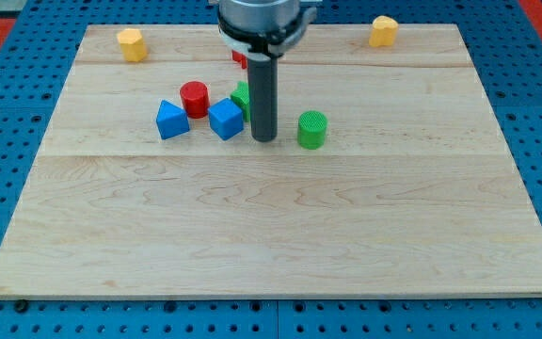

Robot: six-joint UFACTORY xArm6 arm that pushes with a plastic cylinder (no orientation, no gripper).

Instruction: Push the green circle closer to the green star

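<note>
The green circle (pixel 312 129) is a short green cylinder standing on the wooden board (pixel 271 217), right of centre in the upper half. The green star (pixel 241 96) is mostly hidden behind my dark rod; only its left edge shows. My tip (pixel 264 138) rests on the board between the two, just left of the green circle and just below the green star. A small gap shows between the tip and the green circle.
A blue cube (pixel 225 119) sits just left of the rod. A red cylinder (pixel 194 98) and a blue block (pixel 171 120) lie further left. A red block (pixel 239 58) peeks out behind the arm. Yellow blocks sit at the top left (pixel 132 43) and top right (pixel 383 30).
</note>
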